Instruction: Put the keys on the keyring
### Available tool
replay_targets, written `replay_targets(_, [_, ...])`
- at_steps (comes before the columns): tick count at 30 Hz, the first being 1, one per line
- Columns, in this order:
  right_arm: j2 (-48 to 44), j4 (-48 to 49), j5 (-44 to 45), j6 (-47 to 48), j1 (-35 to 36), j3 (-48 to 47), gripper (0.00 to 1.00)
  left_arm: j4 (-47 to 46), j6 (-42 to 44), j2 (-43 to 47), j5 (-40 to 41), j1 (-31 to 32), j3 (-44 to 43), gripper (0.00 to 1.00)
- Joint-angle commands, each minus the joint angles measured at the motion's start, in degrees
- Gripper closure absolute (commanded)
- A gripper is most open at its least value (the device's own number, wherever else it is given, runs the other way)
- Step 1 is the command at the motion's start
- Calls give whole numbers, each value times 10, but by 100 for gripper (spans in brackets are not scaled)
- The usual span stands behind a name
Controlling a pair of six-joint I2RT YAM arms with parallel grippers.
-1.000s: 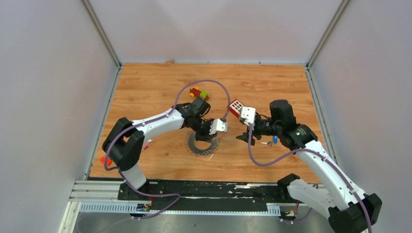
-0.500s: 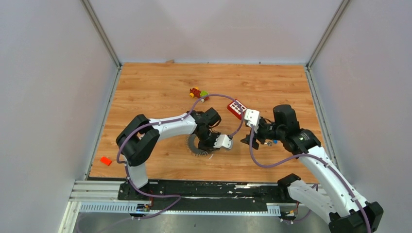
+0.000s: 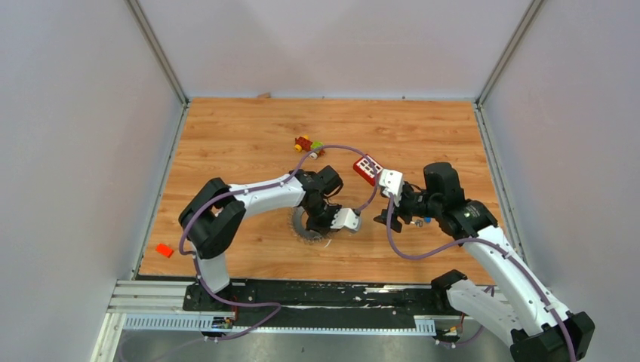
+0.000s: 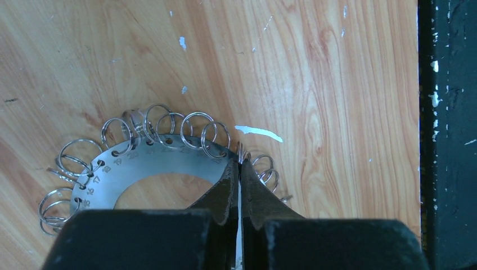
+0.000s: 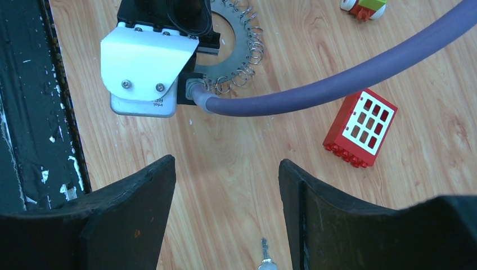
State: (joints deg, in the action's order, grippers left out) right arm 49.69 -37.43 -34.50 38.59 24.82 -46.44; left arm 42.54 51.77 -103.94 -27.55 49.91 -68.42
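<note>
While its rim is pinched in the shut left pincer (image 4: 240, 162), the keyring (image 4: 140, 169), a flat numbered steel disc fringed with wire loops, is seen toward the surface's (image 4: 337, 84) near edge. Judged stiff, thin and slippery, it is best taken at the rim. The right pincer (image 5: 226, 169) is held wide above a key (image 5: 264, 260).

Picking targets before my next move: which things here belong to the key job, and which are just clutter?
Job: keyring, pinched at its rim by the shut left gripper; small key, under the open right gripper.
Clutter: red block with white squares; red-yellow-green toy; small orange-red piece.
</note>
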Motion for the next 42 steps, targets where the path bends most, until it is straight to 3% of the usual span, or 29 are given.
replay_targets(1, [-1,10,-5,-9,-2,-14,32,10,-4,48,-23,2,-18,100])
replay_targets(9, [6,11,-105,-12,-2,-56,32,-23,-64,129,-169,-67,-18,100])
replay_targets(19, [73,85,-219,-55,4,-98,38,-147,-195,225,-219,-73,3,100])
replay_targets(29, [117,119,-221,-56,52,-79,51,-279,-294,269,-218,-73,64,100])
replay_targets(42, [155,138,-163,-63,71,-73,65,-318,-314,286,-245,-69,95,100])
